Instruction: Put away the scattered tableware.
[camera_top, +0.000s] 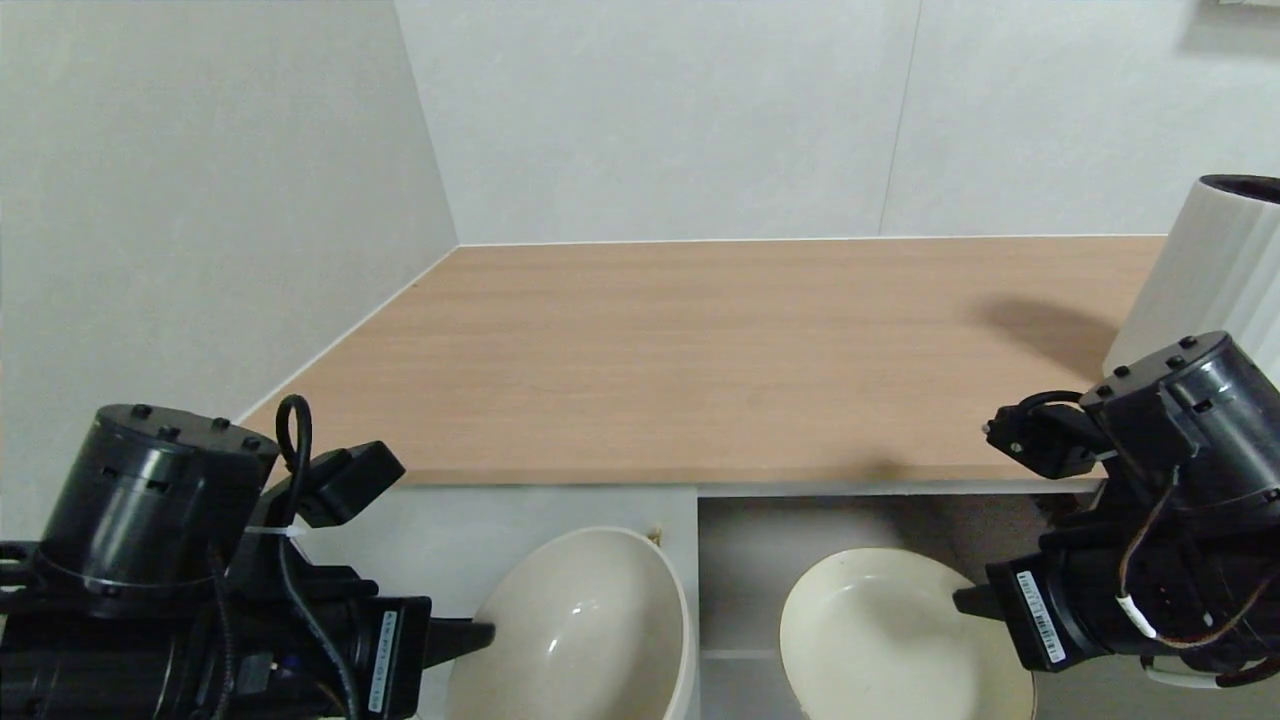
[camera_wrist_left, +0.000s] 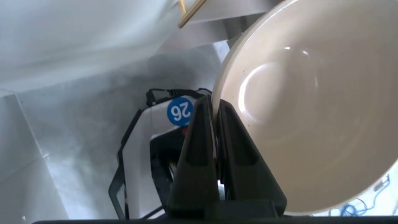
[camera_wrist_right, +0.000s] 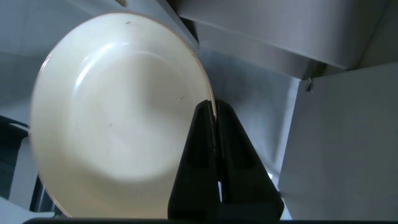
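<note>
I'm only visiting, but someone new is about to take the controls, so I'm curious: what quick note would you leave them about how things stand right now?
The left gripper is shut on the rim of a deep bowl.
The right gripper is shut on the rim of a shallower plate.
Both pieces are held in the air side by side, lower than the front edge of the wooden counter.
Done: both are picked up.
Left: set each one down in its storage place and let go. The pictures do not show where that place is.
</note>
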